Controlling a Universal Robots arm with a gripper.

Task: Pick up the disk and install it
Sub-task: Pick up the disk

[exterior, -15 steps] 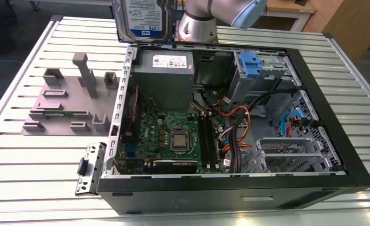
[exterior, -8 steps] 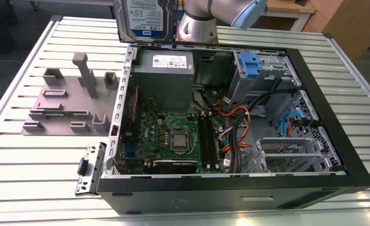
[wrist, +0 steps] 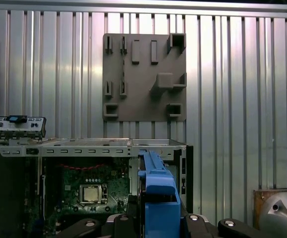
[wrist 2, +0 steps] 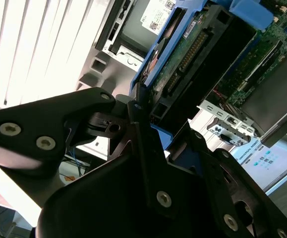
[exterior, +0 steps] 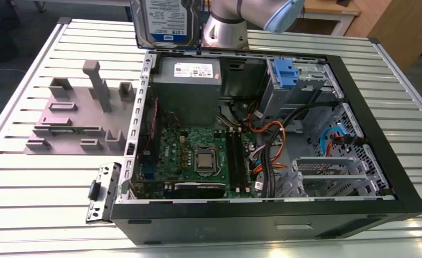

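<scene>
Disk (exterior: 166,24) hangs over the open case (exterior: 268,226), clear of the bench (exterior: 38,177), clamped in my pincer (wrist 2: 155,124). I judge it mid-carry; seating needs careful alignment.

Robotics lab; slatted bench (exterior: 24,185); opened computer (exterior: 268,223)

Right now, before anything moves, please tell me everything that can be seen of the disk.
The disk is a flat silver-metal drive with a white-and-blue label, framed by a blue plastic bracket. The second wrist view shows its green circuit board and a connector row. The pincer clamps it, holding it upright in the air above the open computer case.
</scene>
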